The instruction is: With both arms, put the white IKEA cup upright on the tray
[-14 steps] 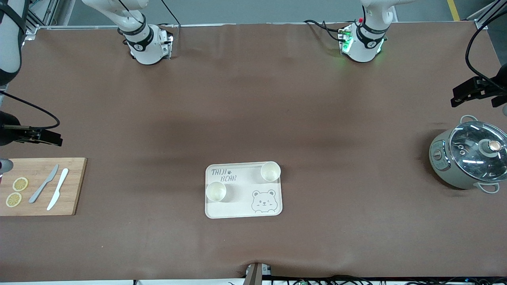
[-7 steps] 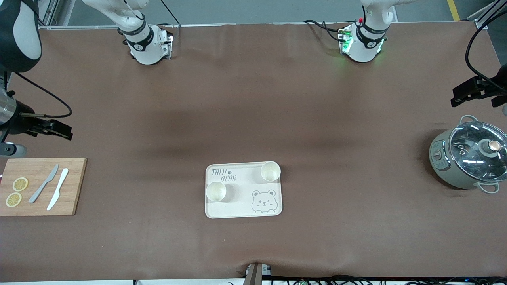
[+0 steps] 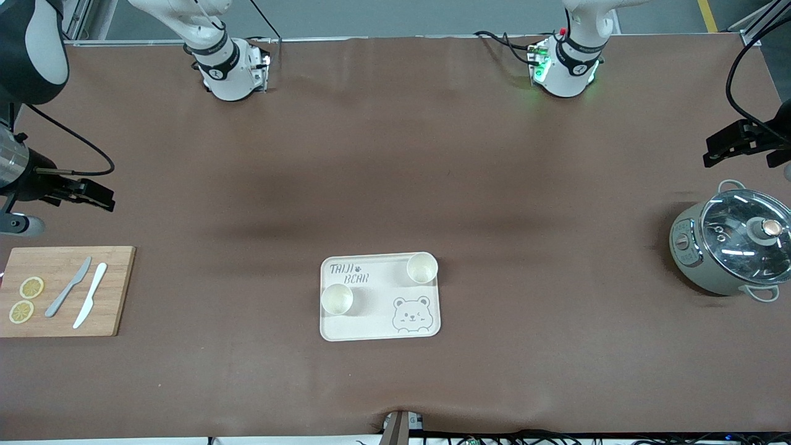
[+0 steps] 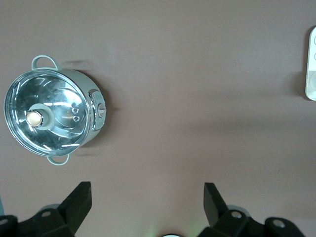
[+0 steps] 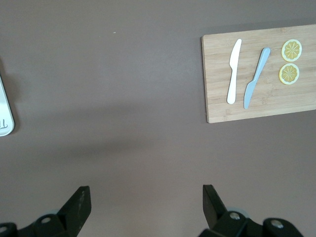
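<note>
Two white arms (image 3: pixel 216 62) with black joint bands, black cables, and black fingers (image 4: pixel 79 202).

The table (image 3: pixel 395 185) wears a matt brown cover that looks like cloth or paper, faintly creased. The tray (image 3: pixel 377 327) is cream and smooth with a dull sheen, plastic by its look; the 2 cups (image 3: pixel 337 299) on it show the same pale, smooth finish. The board (image 3: pixel 111 290) is light wood with visible grain. On it lie 2 knives (image 3: pixel 90 303) – 1 white, 1 grey, both matt. The pot (image 3: pixel 698 266) has a satin grey-green body and a glossy glass lid (image 3: pixel 735 238) with bright reflections.
</note>
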